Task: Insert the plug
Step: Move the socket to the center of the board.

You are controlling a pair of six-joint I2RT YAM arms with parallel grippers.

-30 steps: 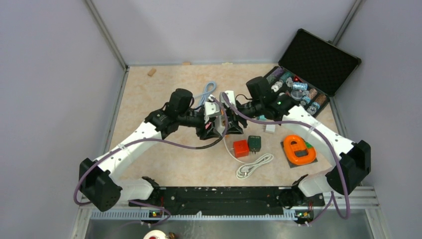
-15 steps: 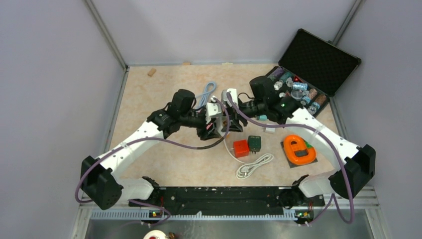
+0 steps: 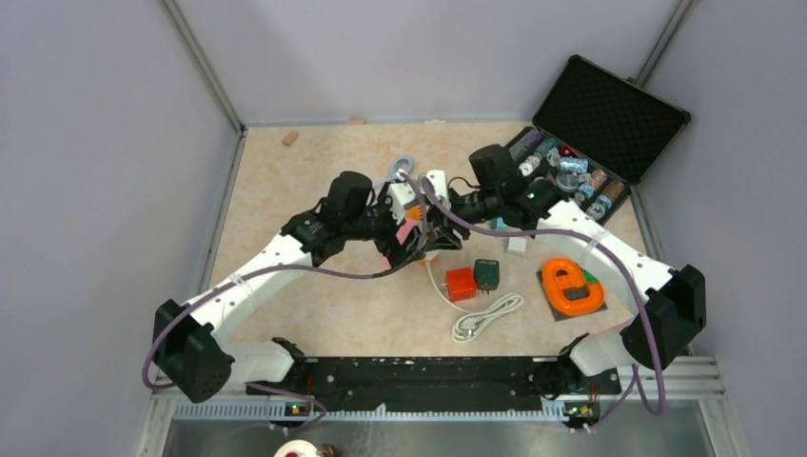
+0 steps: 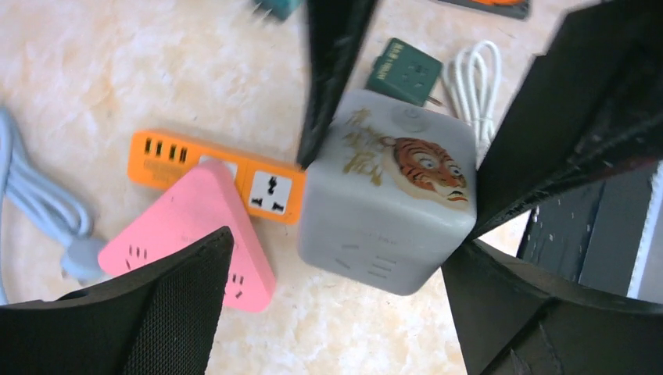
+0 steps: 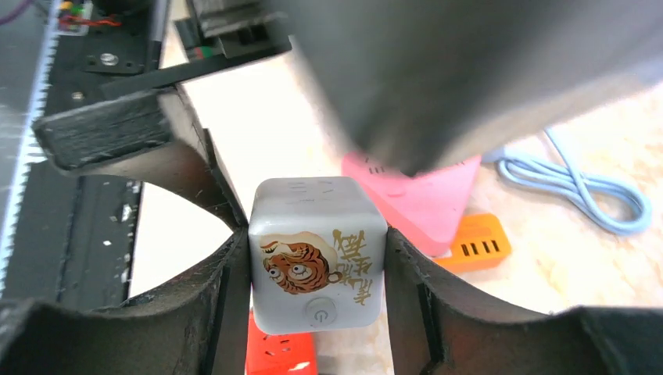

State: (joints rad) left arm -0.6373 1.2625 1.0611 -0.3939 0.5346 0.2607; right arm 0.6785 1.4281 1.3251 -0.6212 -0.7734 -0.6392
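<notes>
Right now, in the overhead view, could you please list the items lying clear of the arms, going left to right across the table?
Small wooden block → red cube → dark green adapter → orange ring-shaped object.

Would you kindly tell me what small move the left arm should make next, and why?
Probably draw the left gripper back from the tiger cube: its jaws stand wide open around it, while the right gripper clamps the cube on both sides.
</notes>
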